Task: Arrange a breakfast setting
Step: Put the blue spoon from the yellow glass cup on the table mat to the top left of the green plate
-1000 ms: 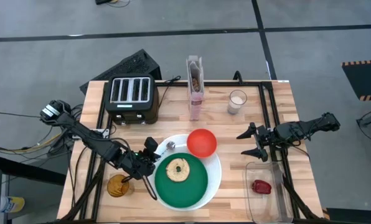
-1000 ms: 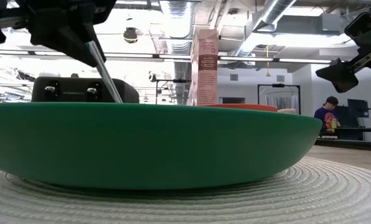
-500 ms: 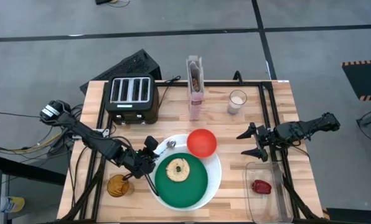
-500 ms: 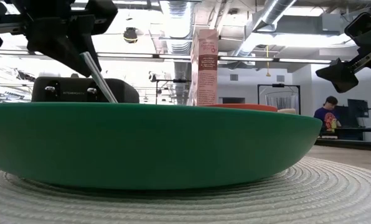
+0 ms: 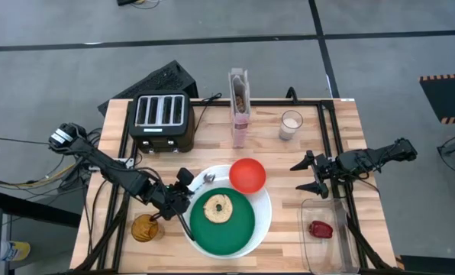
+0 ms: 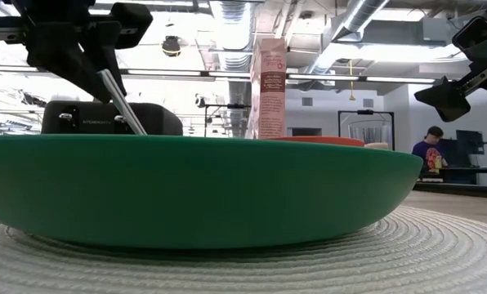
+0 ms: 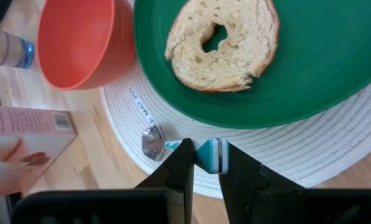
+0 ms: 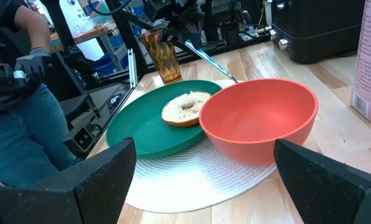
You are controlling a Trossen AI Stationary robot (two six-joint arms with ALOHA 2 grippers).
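1. While the metal spoon (image 7: 153, 142) is pinched by its handle in the left tool (image 7: 204, 163), its bowl end rests on the rim of the large white round placemat (image 5: 264, 219), just beside the green plate (image 5: 231, 229) holding the toasted bagel (image 5: 217, 208).
2. Pretty sure the step in hand is laying the spoon down next to the plate. I'd lower it flat, keep it clear of the red bowl (image 5: 247, 175), and only let go once it's resting.
3. Right tool (image 5: 310, 174) waits with its fingers spread wide, over the right side of the tabletop (image 5: 288, 153), near the small dark red food item (image 5: 321, 228).
4. Pink cereal box (image 5: 240, 111) stands at the back next to the toaster (image 5: 162, 119).
5. Left wrist view shows the clamp on the handle clearly; the high view barely shows the spoon. The low view is mostly green plate, and the right wrist view catches a person beyond the tabletop.
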